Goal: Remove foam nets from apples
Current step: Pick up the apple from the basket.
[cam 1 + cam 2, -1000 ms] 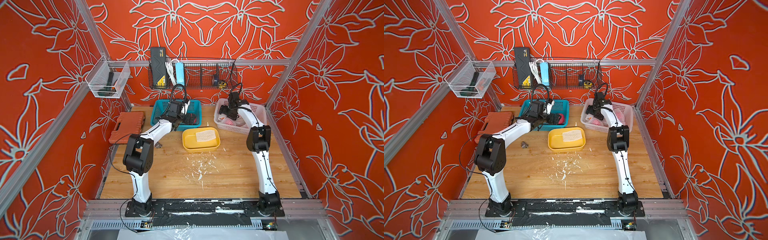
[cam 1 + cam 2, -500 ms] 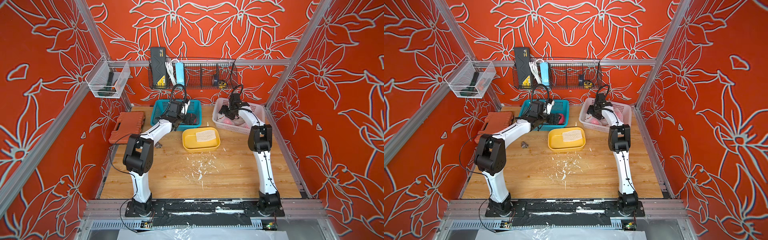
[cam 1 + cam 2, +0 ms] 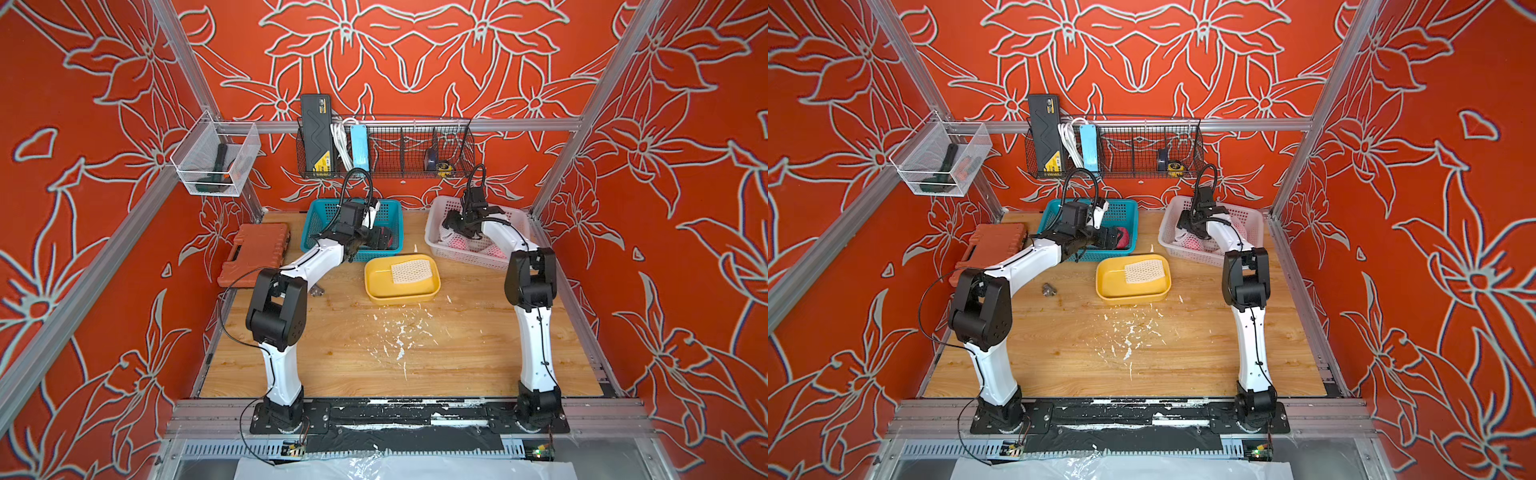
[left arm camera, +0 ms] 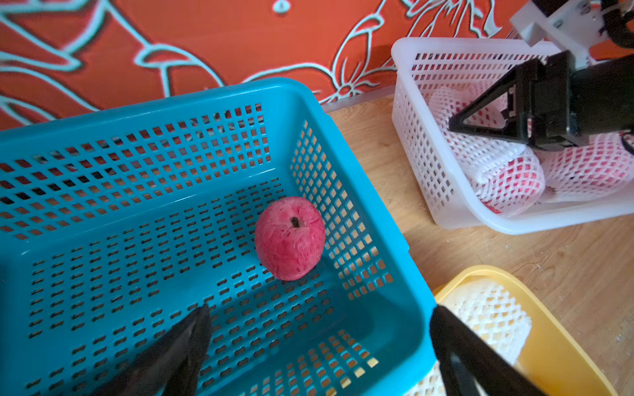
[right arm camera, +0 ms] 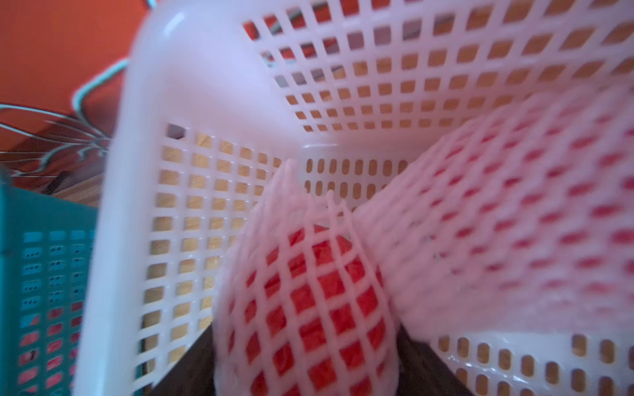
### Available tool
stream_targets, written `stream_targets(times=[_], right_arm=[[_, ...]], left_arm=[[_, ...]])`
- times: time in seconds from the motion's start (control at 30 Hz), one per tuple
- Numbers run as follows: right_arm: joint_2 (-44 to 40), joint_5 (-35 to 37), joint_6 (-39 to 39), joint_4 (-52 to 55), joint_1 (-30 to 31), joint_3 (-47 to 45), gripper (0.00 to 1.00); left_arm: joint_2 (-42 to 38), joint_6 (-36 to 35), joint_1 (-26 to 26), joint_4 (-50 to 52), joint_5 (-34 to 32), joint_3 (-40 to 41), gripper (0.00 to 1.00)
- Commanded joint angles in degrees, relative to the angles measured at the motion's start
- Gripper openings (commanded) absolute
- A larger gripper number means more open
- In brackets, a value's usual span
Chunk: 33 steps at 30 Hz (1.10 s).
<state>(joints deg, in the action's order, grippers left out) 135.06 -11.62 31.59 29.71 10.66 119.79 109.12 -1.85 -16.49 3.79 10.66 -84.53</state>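
Note:
Several apples in white foam nets [image 4: 507, 178] lie in the white basket [image 3: 478, 258] at the back right. My right gripper [image 5: 305, 343] reaches down into that basket [image 5: 206, 85], and its fingers press both sides of one netted apple [image 5: 305, 291]. A second netted apple [image 5: 514, 205] lies beside it. One bare red apple [image 4: 290, 238] sits in the blue basket [image 4: 171, 99]. My left gripper [image 4: 317, 310] hangs open over that basket's near end, holding nothing. An empty foam net [image 3: 411, 269] lies flat in the yellow tray [image 3: 401, 293].
An orange tool case [image 3: 253, 253] lies at the back left. A small grey metal piece [image 3: 1049, 289] rests near the left arm. White foam crumbs [image 3: 399, 336] are scattered mid-table. A wire rack [image 3: 386, 149] and a clear bin [image 3: 216, 166] hang on the walls.
The right gripper's jaws have narrowed onto the netted apple inside the white basket, and the wrist shifted slightly. The left arm has not moved.

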Motion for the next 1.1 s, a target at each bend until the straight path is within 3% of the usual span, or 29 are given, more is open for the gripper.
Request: stream_targets(times=[0.0,0.4,0.77,1.07], right_arm=[[-3.8,1.7,-2.3,-3.4,0.4,-1.4,0.67],[-5.3,0.6,-5.3,-3.2,0.4,-0.1,0.66],[-17.5,-1.7,-9.0,-8.7,0.8,-14.0,0.66],[-30.7,-4.4,-16.4,-5.4,2.2,-27.1,0.66]], left_arm=[[-1.3,-0.3,0.1,-0.3,0.9,1.1,0.98],[-2.6,-0.8,0.1,-1.0,1.9,3.7,0.98],[-4.9,-1.5,0.1,-1.6,3.8,5.6,0.98],[-13.5,-2.9,0.0,-4.3,4.4,15.1,0.98]])
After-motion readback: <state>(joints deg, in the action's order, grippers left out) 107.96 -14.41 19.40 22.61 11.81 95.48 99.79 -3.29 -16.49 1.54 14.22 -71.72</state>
